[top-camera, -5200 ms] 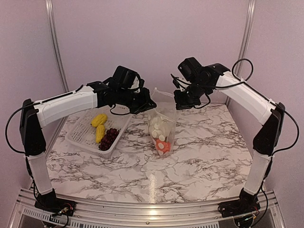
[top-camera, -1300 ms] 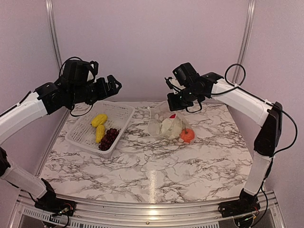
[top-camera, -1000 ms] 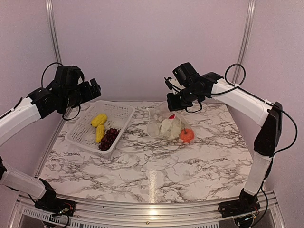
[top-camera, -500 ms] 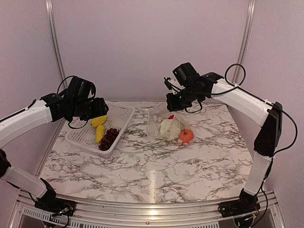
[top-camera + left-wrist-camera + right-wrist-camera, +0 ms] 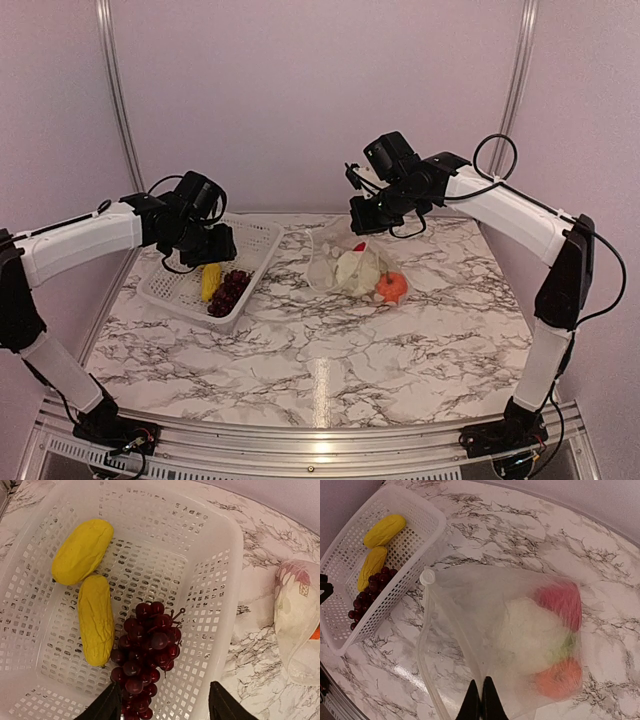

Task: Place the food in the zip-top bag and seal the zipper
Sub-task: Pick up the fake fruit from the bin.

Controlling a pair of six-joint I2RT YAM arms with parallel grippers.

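My left end effector, apart, has dropped over the grape bunch. My right end effector stays clamped on the zip-top bag.

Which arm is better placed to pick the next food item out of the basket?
Left. The left gripper, open, hangs directly over the grape bunch in the white basket. The right gripper is pinched shut on the zip-top bag, so it is occupied.

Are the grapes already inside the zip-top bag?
No, the grape bunch lies in the white basket, apart from the zip-top bag.
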